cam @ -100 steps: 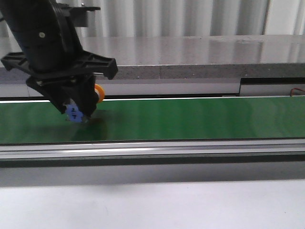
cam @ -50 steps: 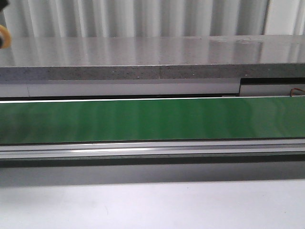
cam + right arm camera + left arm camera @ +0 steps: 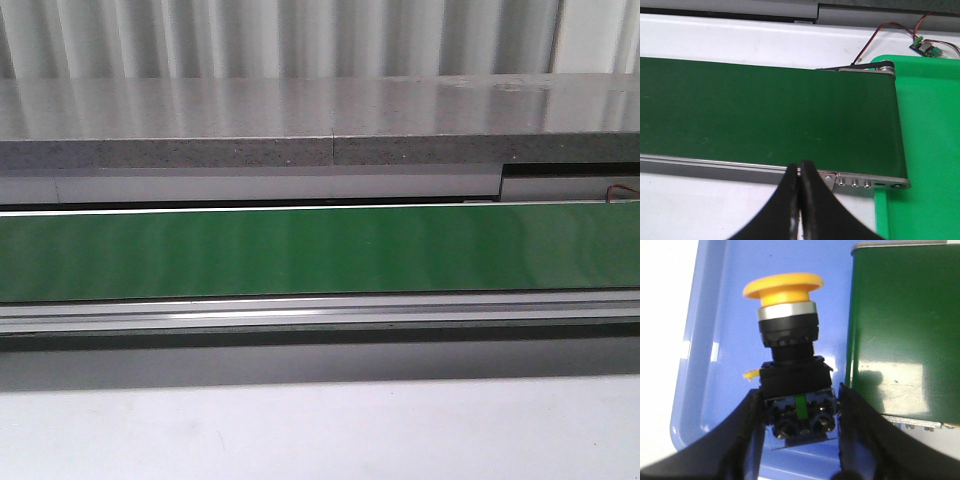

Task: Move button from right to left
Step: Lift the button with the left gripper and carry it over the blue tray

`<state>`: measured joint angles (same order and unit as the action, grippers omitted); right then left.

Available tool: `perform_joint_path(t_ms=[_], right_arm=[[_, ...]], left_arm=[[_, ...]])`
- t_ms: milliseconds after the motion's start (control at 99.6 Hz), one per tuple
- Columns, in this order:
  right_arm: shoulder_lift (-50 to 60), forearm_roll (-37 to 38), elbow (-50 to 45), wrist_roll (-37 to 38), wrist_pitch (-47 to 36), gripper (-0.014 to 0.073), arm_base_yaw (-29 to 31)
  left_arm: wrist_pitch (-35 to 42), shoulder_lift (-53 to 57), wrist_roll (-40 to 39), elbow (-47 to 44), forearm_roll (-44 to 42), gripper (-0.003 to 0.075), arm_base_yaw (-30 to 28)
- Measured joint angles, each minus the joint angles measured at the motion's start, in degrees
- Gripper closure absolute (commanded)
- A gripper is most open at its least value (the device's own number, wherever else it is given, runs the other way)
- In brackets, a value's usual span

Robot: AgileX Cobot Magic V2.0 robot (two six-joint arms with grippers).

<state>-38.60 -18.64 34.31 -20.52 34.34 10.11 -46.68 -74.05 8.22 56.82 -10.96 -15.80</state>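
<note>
The button [image 3: 788, 340] has a yellow-orange cap, a dark body and a blue contact block with a green mark. My left gripper [image 3: 800, 394] is shut on its contact block and holds it over a blue tray [image 3: 705, 340], beside the end of the green conveyor belt [image 3: 900, 330]. My right gripper [image 3: 800, 167] is shut and empty over the white table by the belt's [image 3: 765, 110] front rail. Neither arm nor the button shows in the front view, only the belt [image 3: 320, 250].
A green tray [image 3: 930, 140] lies past the belt's right end, with a small circuit board [image 3: 926, 46] and wires behind it. A grey stone ledge [image 3: 320, 120] runs behind the belt. White table [image 3: 320, 430] lies in front.
My left arm with the button has left the front view, going up and off to the left from over the belt. The belt now shows bare.
</note>
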Motion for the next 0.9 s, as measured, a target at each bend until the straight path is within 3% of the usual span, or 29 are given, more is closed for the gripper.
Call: perform_joint_path(t_ms=[412, 904], right_arm=[[0.0, 0.0, 0.0, 0.0, 0.0, 0.0662, 0.0], [0.0, 0.0, 0.0, 0.0, 0.0, 0.0662, 0.0]], left_arm=[[3.29, -12.19, 2.11, 3.46, -5.57, 0.074, -1.74], [7.34, -18.59, 2.65, 3.62, -2.33, 0.074, -2.86]])
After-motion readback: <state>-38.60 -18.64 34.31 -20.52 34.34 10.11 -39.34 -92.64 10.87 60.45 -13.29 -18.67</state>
